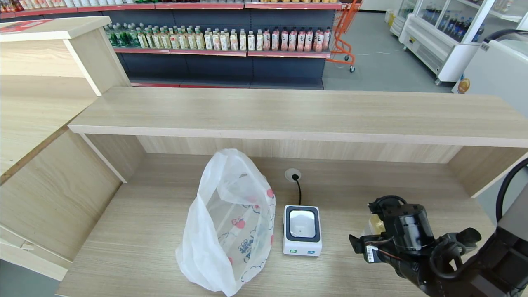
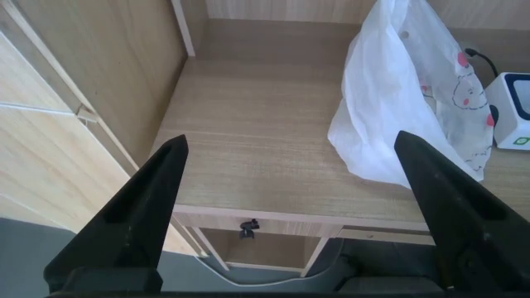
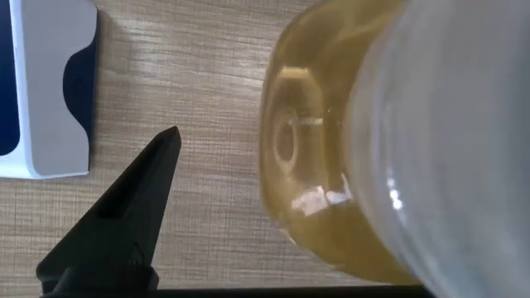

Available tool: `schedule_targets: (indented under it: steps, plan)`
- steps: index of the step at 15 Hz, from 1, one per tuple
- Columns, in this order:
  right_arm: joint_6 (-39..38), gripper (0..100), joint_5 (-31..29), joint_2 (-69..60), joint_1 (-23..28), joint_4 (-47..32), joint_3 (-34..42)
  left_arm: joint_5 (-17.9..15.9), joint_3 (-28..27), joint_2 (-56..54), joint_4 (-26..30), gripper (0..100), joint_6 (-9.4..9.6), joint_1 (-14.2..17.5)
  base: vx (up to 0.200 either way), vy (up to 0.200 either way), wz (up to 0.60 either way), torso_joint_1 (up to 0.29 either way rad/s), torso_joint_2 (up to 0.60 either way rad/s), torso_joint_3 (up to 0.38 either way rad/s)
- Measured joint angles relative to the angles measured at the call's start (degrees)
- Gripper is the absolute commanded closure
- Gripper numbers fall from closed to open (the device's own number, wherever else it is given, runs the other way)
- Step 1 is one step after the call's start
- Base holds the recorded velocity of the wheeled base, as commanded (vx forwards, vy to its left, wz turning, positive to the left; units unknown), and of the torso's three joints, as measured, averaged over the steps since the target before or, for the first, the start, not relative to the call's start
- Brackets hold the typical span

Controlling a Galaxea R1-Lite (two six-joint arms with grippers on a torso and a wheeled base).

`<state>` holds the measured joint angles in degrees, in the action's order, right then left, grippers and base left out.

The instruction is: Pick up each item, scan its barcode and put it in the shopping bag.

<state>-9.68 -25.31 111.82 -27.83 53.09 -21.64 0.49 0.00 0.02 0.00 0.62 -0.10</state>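
Down by the right gripper [image 1: 377, 236] sits the item to be scanned: a clear bottle [image 3: 348, 141] of amber drink, pressed up so close to the tool that its rounded wall crowds the space between the jaws. The one finger [image 3: 124, 223] I can make out stands clear of the bottle, with bare counter [image 1: 144, 231] showing between them, so the jaws are spread and not yet biting. The opposite finger is hidden behind the bottle. I cannot tell whether the bottle stands upright or leans.

To my eye it will handle as a fairly weighty thing for its size, since the liquid seems to fill it. The wall is smooth, glossy and curved, likely slippery, and it looks like thin plastic that would give under a hard squeeze. I would take it across the middle of the body, squarely on the widest curve, firm but not crushing, and keep the pads off any label; no barcode is visible from here.

The scanner [image 1: 302, 229] lies just off this gripper's left side, glass facing up, and the shopping bag [image 1: 229, 222] stands beyond it, mouth gaping.

The left gripper [image 2: 291, 142] hangs with its jaws wide apart and empty, out past the counter's near edge, the bag ahead of it.
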Motion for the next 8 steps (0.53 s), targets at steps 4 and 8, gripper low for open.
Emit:
schedule_targets:
  steps: [4,8]
  plan:
    - [3.0,0,0.0,1.5,0.5,3.8,-0.2,0.0,0.0,0.0,0.0,0,0.0,0.0,0.0,0.0,0.0,0.0,0.0,0.0]
    - [5.2,0,0.0,3.1,1.3,8.5,-0.7,0.0,0.0,0.0,0.0,0,0.0,0.0,0.0,0.0,0.0,0.0,0.0,0.0]
